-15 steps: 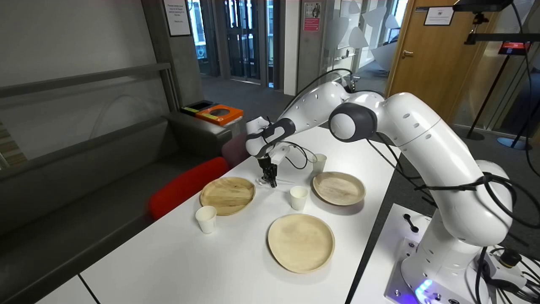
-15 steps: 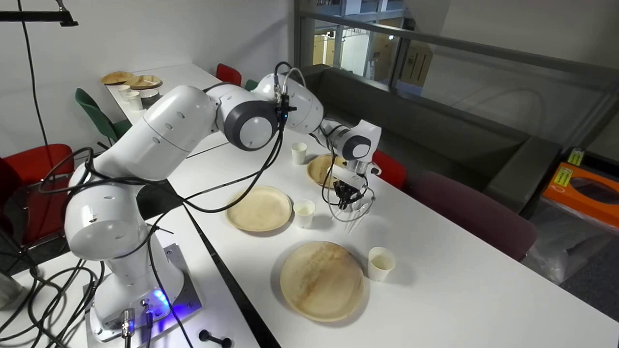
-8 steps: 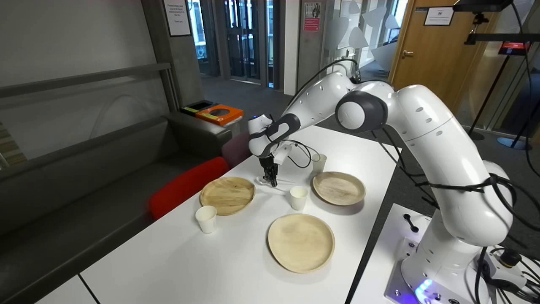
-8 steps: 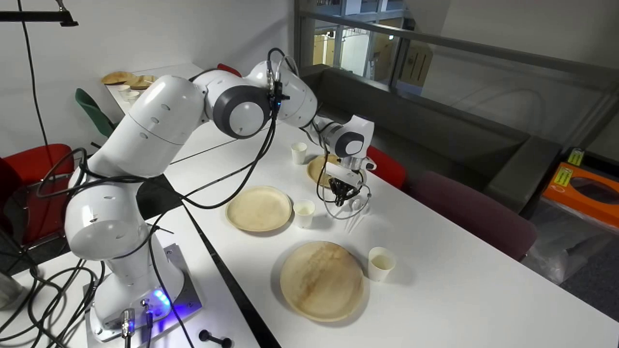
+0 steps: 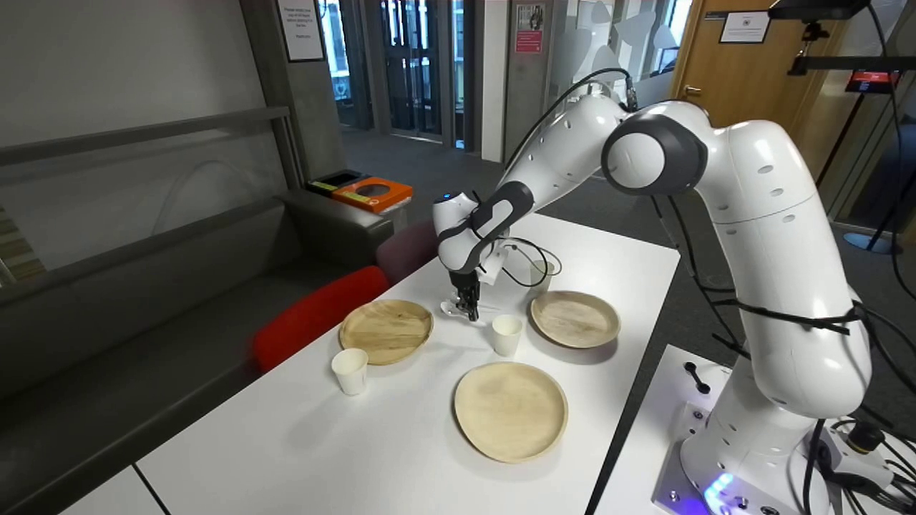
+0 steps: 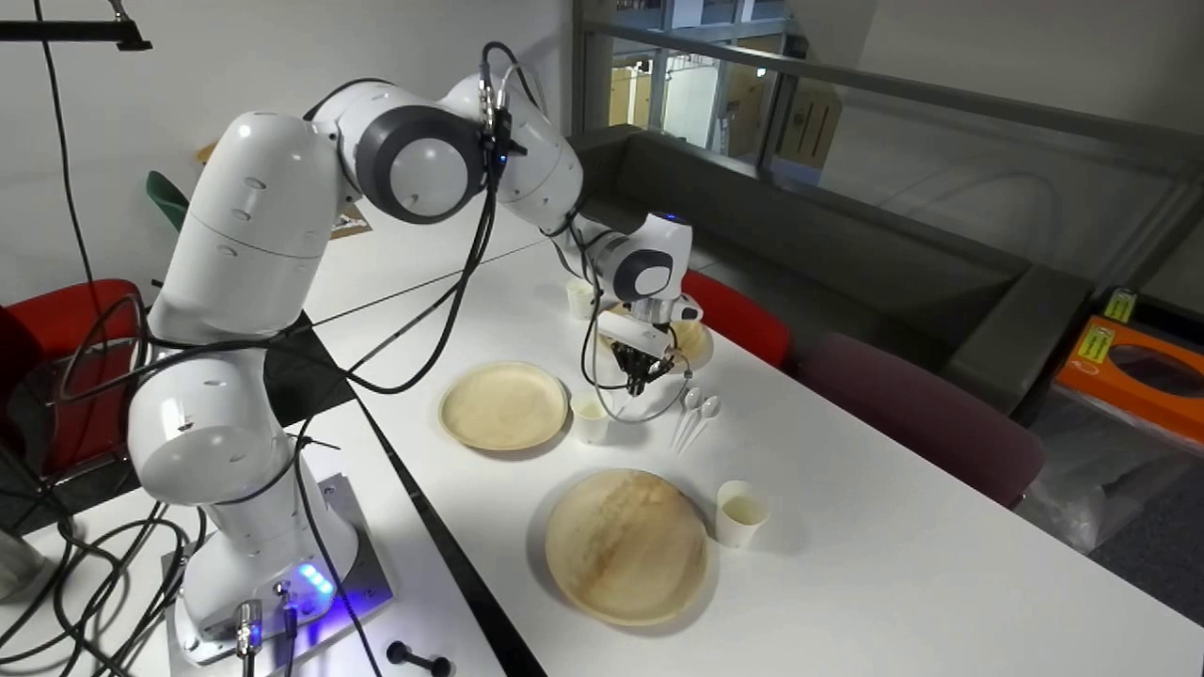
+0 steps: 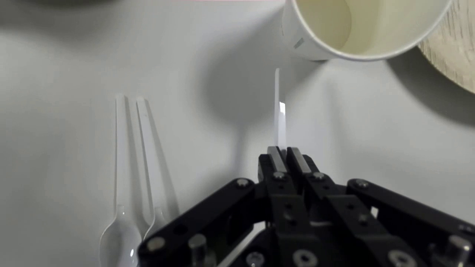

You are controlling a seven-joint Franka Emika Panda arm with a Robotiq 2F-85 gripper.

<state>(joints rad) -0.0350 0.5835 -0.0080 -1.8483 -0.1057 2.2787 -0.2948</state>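
My gripper (image 7: 285, 154) is shut on a thin white plastic utensil (image 7: 282, 122). Its narrow handle sticks out past the fingertips in the wrist view, and its other end is hidden by the jaws. To the left, two white plastic spoons, a left one (image 7: 121, 159) and a right one (image 7: 151, 159), lie side by side on the table. A pale paper cup (image 7: 295, 31) stands beyond the handle's tip, with a wooden plate (image 7: 458, 52) to its right. In both exterior views the gripper (image 6: 636, 387) is low over the white table, near the middle cup (image 6: 591, 421).
Round wooden plates lie about the table: a near one (image 6: 625, 550), one closer to the arm's base (image 6: 503, 406), and one by the red chair (image 5: 386, 330). Upright cups include a near one (image 6: 740, 517) and one by the sofa side (image 5: 350, 373). Loose cables (image 6: 461, 273) hang off the arm.
The arm has drawn back and its elbow has risen. The gripper has shifted away from the two spoons toward the middle cup, leaving them in plainer sight. Its jaws look unchanged.
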